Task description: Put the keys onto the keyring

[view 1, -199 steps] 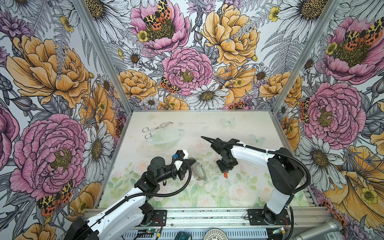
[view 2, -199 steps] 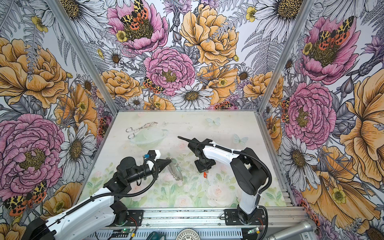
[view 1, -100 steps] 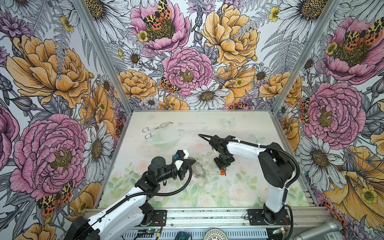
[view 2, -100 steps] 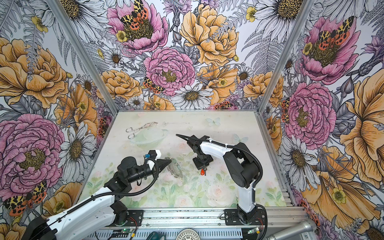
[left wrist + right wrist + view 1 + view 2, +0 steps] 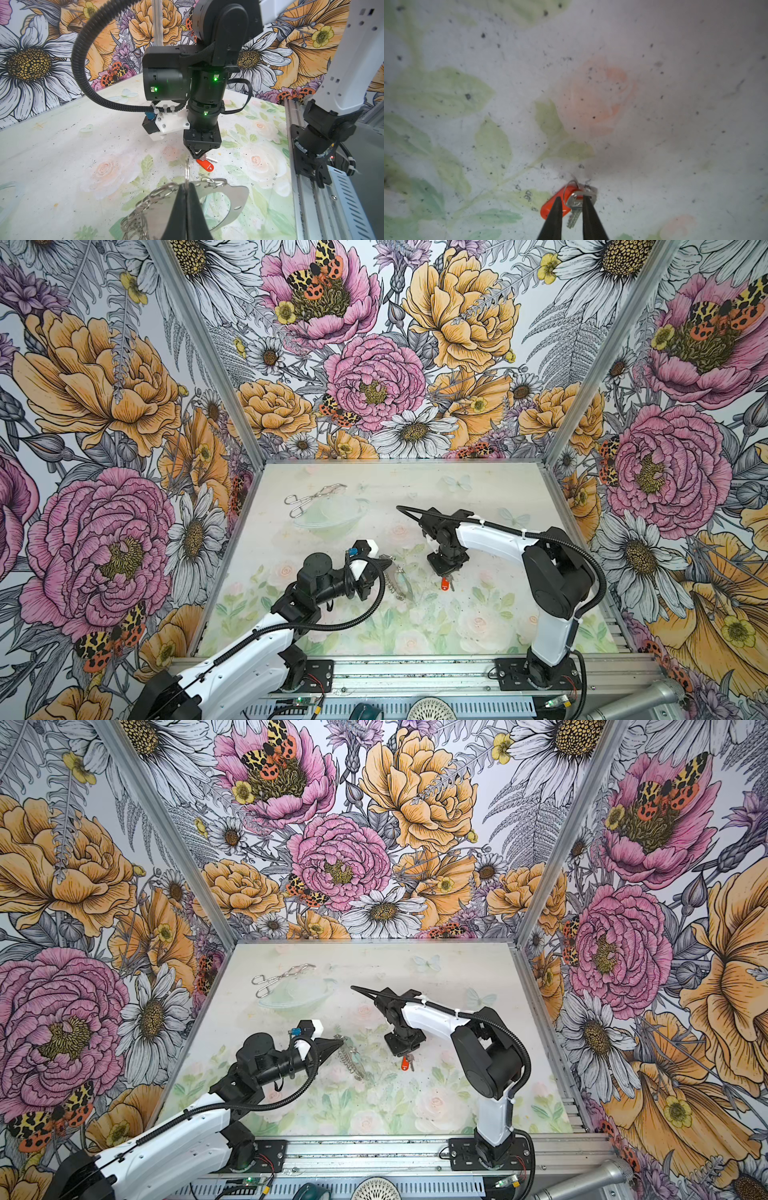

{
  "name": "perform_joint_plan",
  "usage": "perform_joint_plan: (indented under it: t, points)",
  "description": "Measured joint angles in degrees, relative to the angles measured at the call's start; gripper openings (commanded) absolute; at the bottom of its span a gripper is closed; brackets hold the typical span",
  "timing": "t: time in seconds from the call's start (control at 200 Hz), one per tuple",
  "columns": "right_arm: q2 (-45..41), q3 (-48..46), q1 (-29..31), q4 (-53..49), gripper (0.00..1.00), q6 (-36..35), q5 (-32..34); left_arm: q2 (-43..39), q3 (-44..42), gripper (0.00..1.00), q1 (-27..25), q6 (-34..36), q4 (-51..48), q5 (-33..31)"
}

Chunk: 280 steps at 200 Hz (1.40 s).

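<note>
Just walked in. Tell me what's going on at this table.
The left end effector is shut on the rim of the keyring, holding it out toward the middle of the table. The right end effector points down over the keys, which lie on the table beside the ring. Its jaws stand slightly apart, straddling a key head without visibly gripping it. The keys are not on the keyring yet.

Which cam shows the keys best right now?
Right wrist: the keys lie close up between the fingers, tag, ring and teeth distinct. Left wrist shows only the red tag and a key tip beneath the right gripper. In both top views they are a tiny red speck.
</note>
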Motion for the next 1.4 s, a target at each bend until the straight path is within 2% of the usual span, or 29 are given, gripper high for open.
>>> perform_joint_plan:
  t: [0.115, 0.375, 0.781, 1.401]
  points:
    - [-2.14, -1.46, 0.0, 1.55, 0.17, 0.0, 0.37, 0.0, 0.0, 0.0, 0.0, -0.02, 0.07, 0.02]
    - [-8.22, -8.44, 0.13, 6.01, 0.2, -0.24, -0.57, 0.02, 0.0, 0.0, 0.0, -0.02, 0.13, 0.02]
    - [-7.58, -11.15, 1.75, 10.45, 0.19, -1.09, -0.31, 0.24, 0.0, 0.0, 0.0, 0.0, 0.17, 0.02]
    - [-5.84, -11.08, 1.75, 11.28, 0.01, -1.51, 3.15, 0.26, -0.02, 0.0, 0.0, 0.0, 0.17, 0.02]
